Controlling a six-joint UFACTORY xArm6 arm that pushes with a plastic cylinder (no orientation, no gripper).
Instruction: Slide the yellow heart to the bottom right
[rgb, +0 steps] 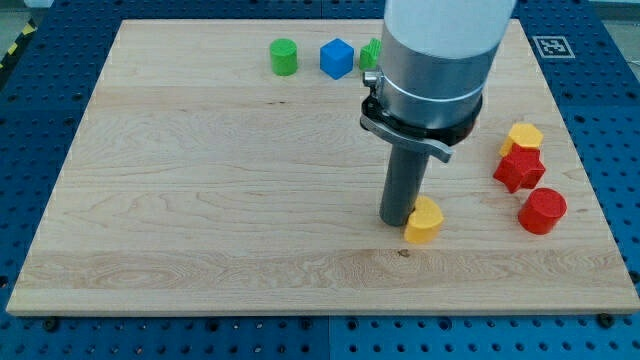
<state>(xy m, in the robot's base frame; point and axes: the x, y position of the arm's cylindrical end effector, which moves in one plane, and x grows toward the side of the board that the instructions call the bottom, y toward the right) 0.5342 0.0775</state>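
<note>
While the dark rod is being held upright over the table (200, 200), my tip (396, 221) is being pressed against the yellow heart (424, 220) from the side facing the table's left edge, the two touching. The yellow heart is being seen right of the table's centre and somewhat nearer the bottom edge than the top, well short of the bottom right corner. No pincer is being carried by this arm, so nothing is being gripped; the rod simply ends in the bare tip.

Near the right edge, three blocks are being shown in a close group: a yellow hexagonal block (523, 137) uppermost, a red star-shaped block (519, 169) touching it just below, and a red cylinder (542, 211) lower still, just beside the star. Along the top edge a green cylinder (284, 57) and a blue cube (337, 58) are being seen side by side but apart, and another green block (371, 53) is being partly hidden behind the arm's grey housing, its shape not being made out.
</note>
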